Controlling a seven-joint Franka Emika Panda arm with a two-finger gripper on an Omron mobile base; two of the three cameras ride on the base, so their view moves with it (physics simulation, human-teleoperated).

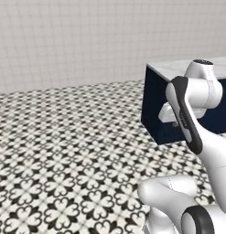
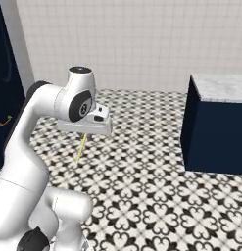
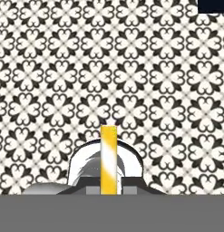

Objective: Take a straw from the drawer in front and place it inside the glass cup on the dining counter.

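The gripper is clamped tight on the straw, which in the right base view hangs below the white hand as a thin pale yellow stick, slanting slightly toward seven o'clock over the black-and-white patterned floor. In the hand view the straw rises straight toward twelve o'clock from the bottom middle, striped yellow and white, with the patterned floor behind it and a dark navy corner at one o'clock at the top edge. The dining counter stands at three o'clock in the right base view, well apart from the hand, showing its navy base and a marbled white-grey top. In the left base view the same counter sits at two o'clock, partly hidden behind the white arm, which rises from the lower right; the white hand pokes out to the left of the arm's dark-striped link there, but the straw cannot be made out. A pale tiled wall runs across the back of both base views. At the far left edge of the right base view, at nine o'clock, stands a tall navy cabinet with a small brass handle.
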